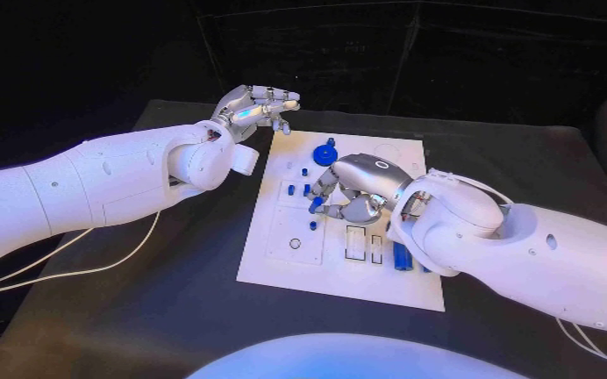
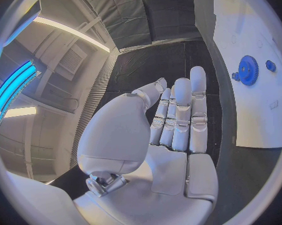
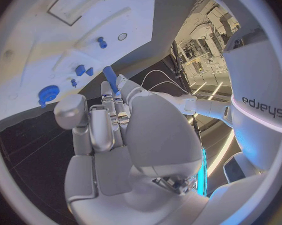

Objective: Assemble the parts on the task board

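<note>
White task board [image 1: 285, 261] at frame centre on black tabletop [image 1: 152, 309], right hand [image 1: 354, 190] over it, fingers pinching a blue peg [image 3: 110, 78], left hand [image 1: 253, 109] above the board's upper-left corner, fingers pressed together, empty, blue gear [image 1: 325, 152] near the board's top

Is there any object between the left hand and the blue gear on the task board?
Nothing visible. The left hand hovers empty off the task board, beside its far left corner; only bare board lies between it and the blue gear.

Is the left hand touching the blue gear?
Apart. In the head view the left hand hovers off the task board, with a gap to the blue gear.
</note>
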You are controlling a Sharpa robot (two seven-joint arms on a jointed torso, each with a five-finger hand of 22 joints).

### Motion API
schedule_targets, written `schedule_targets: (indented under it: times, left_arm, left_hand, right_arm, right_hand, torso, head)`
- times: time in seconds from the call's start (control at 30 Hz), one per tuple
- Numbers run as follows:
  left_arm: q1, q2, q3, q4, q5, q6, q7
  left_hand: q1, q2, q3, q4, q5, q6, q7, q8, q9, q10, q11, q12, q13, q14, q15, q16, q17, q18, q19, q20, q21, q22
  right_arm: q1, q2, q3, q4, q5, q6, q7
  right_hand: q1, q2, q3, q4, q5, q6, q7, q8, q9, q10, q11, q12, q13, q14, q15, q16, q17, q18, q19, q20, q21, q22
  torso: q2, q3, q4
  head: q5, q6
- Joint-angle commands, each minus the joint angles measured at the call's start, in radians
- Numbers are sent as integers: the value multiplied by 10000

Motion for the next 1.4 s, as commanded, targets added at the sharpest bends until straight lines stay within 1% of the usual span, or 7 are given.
schedule_targets:
  times: [0.03, 0.2, 0.3, 0.4, 0.5, 0.7, 1.4]
  left_arm:
    - [16, 38, 8, -1, 22, 126, 45]
    - [16, 60, 8, -8, 22, 128, 44]
    - [16, 79, 8, -19, 22, 132, 41]
    - [16, 98, 7, -29, 22, 139, 38]
    - [16, 112, 7, -43, 22, 143, 37]
    - [16, 132, 5, -55, 22, 152, 35]
    - [15, 140, 1, -51, 22, 170, 21]
  left_hand:
    - [0, 14, 27, -59, 34, -74, -6, 35, -11, -40, -5, 62, -17, -82, 21, -18, -9, 125, -15, 45, -68, -14]
    - [0, 14, 27, -59, 34, -74, -6, 35, -11, -40, -5, 62, -17, -82, 21, -18, -9, 125, -15, 45, -68, -14]
    - [0, 14, 27, -59, 34, -74, -6, 35, -11, -40, -5, 62, -17, -82, 21, -18, -9, 125, -15, 45, -68, -14]
    - [0, 14, 27, -59, 34, -74, -6, 35, -11, -40, -5, 62, -17, -82, 21, -18, -9, 125, -15, 45, -68, -14]
    - [0, 14, 27, -59, 34, -74, -6, 35, -11, -40, -5, 62, -17, -82, 21, -18, -9, 125, -15, 45, -68, -14]
    - [0, 14, 27, -59, 34, -74, -6, 35, -11, -40, -5, 62, -17, -82, 21, -18, -9, 125, -15, 45, -68, -14]
    - [0, 14, 27, -59, 34, -74, -6, 35, -11, -40, -5, 62, -17, -82, 21, -18, -9, 125, -15, 45, -68, -14]
  right_arm:
    - [-77, 195, -85, -134, -33, 508, 544]
    - [-249, 444, -190, -344, -228, 692, 687]
    - [-341, 562, -218, -470, -286, 762, 753]
    - [-423, 645, -232, -579, -341, 766, 809]
    - [-476, 713, -239, -672, -389, 741, 828]
    - [-519, 790, -244, -801, -431, 682, 807]
    - [-644, 1130, -244, -1096, -777, 906, 781]
  right_hand:
    - [-30, -106, 103, -6, 84, -17, 30, -40, -12, -21, 53, -75, 2, 297, -43, 19, -13, -183, 28, 51, 51, -3]
    - [-38, -127, 161, -18, 135, -19, 38, -41, -10, -20, 59, -90, 5, 293, -38, 17, -24, -182, 22, 57, 53, -3]
    - [-40, -138, 181, -25, 151, -19, 40, -41, -9, -17, 60, -93, 6, 292, -36, 16, -29, -182, 20, 59, 54, -3]
    - [-40, -147, 199, -32, 164, -20, 41, -41, -9, -18, 61, -97, 6, 291, -35, 15, -34, -184, 22, 60, 61, 9]
    - [-40, -147, 199, -32, 164, -20, 41, -41, -9, -18, 61, -97, 6, 291, -35, 15, -34, -184, 22, 60, 61, 9]
    - [-40, -155, 230, -42, 185, -20, 43, -41, -8, -18, 64, -103, 7, 292, -33, 23, -23, -183, 20, 62, 63, 10]
    - [-37, -169, 270, -59, 206, -19, 44, -40, -7, -15, 65, -107, 8, 291, -31, 25, -24, -183, 19, 63, 69, 18]
  torso:
    - [9, 9, -8]
    - [0, 8, -13]
    - [5, 20, -12]
    - [-9, 11, -2]
    - [-11, 19, -6]
    - [-2, 12, -12]
    - [4, 8, -7]
  head:
    - [58, -37]
    - [98, -67]
    - [104, -49]
    - [101, -29]
    - [113, -40]
    - [108, -3]
    - [154, -90]
